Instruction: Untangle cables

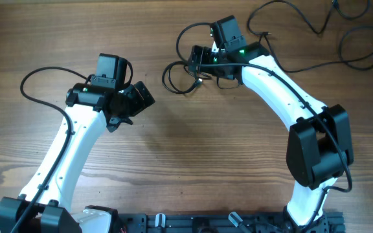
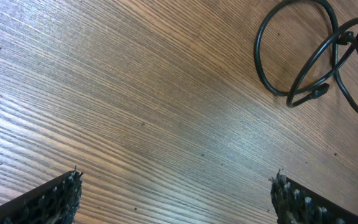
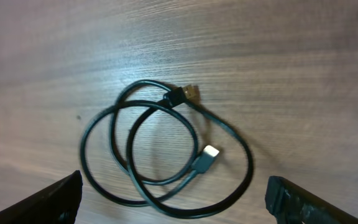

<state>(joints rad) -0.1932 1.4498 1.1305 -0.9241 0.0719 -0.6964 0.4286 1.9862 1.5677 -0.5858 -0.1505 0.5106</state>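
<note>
While poised just above the coiled cables (image 3: 166, 149) on the counter (image 3: 291, 62), holds right hand (image 3: 178, 200) released and empty, left hand (image 2: 176, 202) likewise, near the coil. Seemingly about to grasp: calls for lowering, pinching one plug end (image 3: 211, 151), drawing loops apart.

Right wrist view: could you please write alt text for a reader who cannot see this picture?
A thin black cable lies in loose overlapping loops on a wooden table, two plug ends showing. The right gripper hovers above it, open, its two dark fingers at the lower corners.
</note>
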